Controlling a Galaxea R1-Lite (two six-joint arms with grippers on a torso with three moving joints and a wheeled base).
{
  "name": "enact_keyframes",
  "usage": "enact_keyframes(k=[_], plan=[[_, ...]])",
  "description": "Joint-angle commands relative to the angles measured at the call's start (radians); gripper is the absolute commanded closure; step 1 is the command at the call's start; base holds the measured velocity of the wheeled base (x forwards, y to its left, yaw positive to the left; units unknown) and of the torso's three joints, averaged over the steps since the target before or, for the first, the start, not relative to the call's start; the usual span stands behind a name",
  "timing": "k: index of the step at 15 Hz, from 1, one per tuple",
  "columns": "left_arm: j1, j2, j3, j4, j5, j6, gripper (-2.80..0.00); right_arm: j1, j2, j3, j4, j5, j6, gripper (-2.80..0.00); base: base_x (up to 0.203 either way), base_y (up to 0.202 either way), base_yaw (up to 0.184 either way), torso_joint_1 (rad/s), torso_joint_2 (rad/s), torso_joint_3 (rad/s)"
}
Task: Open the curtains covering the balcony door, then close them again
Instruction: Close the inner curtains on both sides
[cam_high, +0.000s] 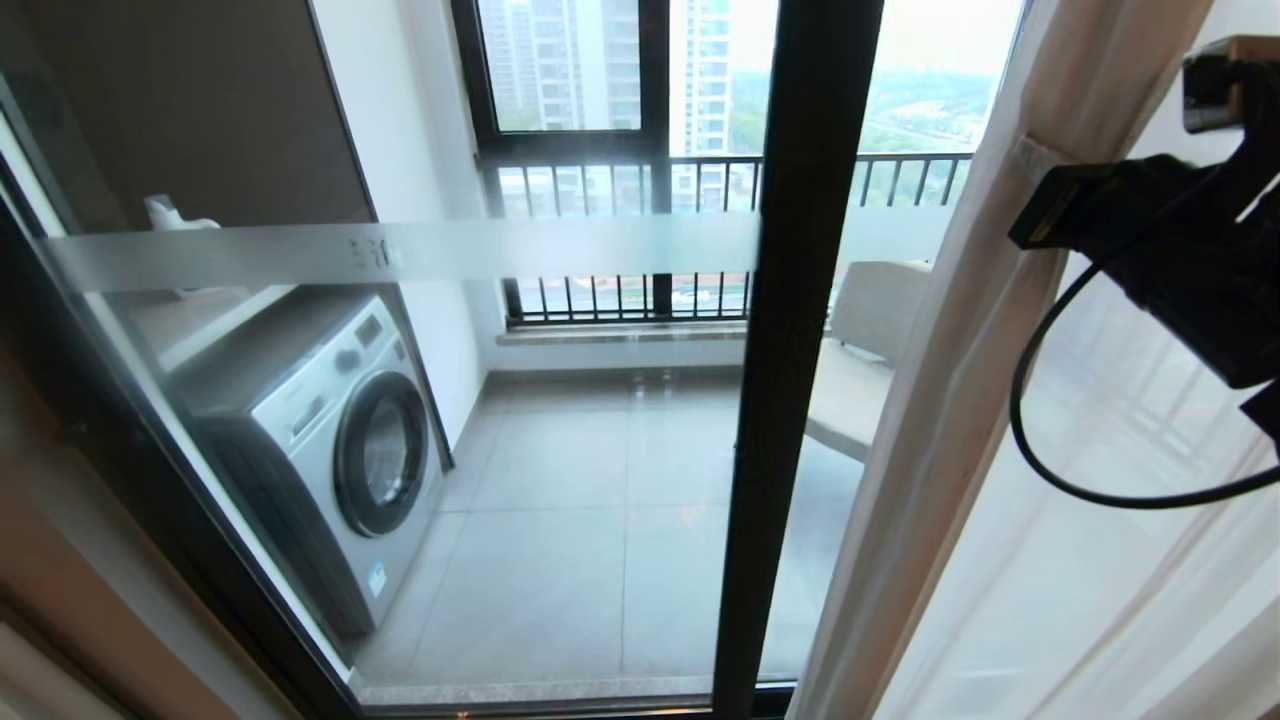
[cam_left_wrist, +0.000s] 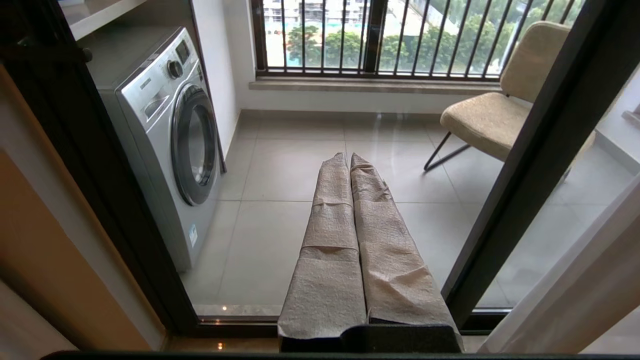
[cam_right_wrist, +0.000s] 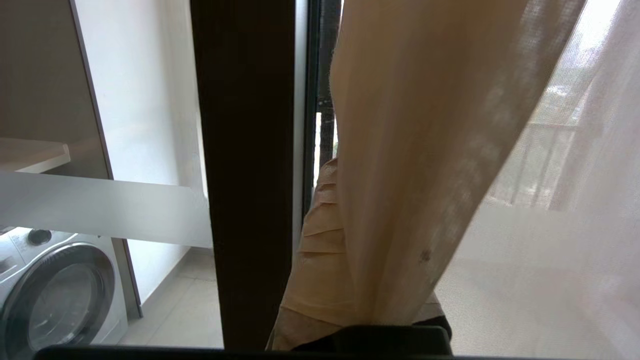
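Observation:
The balcony door (cam_high: 790, 350) stands uncovered at the left and middle: clear glass, a thick black post and a frosted band (cam_high: 400, 250). The curtains (cam_high: 950, 420) hang bunched at the right, a beige fold in front of a white sheer (cam_high: 1100, 570). My right gripper (cam_high: 1035, 160) is raised at the upper right, shut on the beige fold. In the right wrist view that fold (cam_right_wrist: 410, 150) runs out from between the taped fingers (cam_right_wrist: 320, 225), beside the door post (cam_right_wrist: 245, 175). My left gripper (cam_left_wrist: 348, 156) is shut and empty, pointing at the glass low down, left of the post (cam_left_wrist: 540, 165).
Behind the glass, a silver washing machine (cam_high: 330, 440) stands at the left and a beige chair (cam_high: 870, 340) at the right. A black-framed window with a barred railing (cam_high: 640, 170) closes the balcony's far side. A beige wall (cam_high: 60, 560) borders the door at the left.

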Motion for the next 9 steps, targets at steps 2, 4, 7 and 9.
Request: enact_keyframes(k=[2, 4, 7, 9], plan=[[0.0, 0.0, 0.0, -0.001, 0.0, -0.001, 0.0, 0.0, -0.004, 0.0, -0.009, 0.0, -0.001, 0.0, 0.0, 0.189, 0.001, 0.002, 0.0, 0.002], [0.0, 0.0, 0.0, -0.001, 0.0, -0.001, 0.0, 0.0, -0.002, 0.0, -0.007, 0.0, -0.001, 0.0, 0.0, 0.19, 0.002, 0.001, 0.0, 0.002], [0.0, 0.0, 0.0, -0.001, 0.0, -0.001, 0.0, 0.0, -0.004, 0.002, -0.009, 0.0, -0.001, 0.0, 0.0, 0.188, 0.001, 0.002, 0.0, 0.003], [0.0, 0.0, 0.0, -0.001, 0.0, -0.001, 0.0, 0.0, -0.004, 0.0, -0.007, 0.0, -0.001, 0.0, 0.0, 0.193, 0.0, 0.001, 0.0, 0.002]])
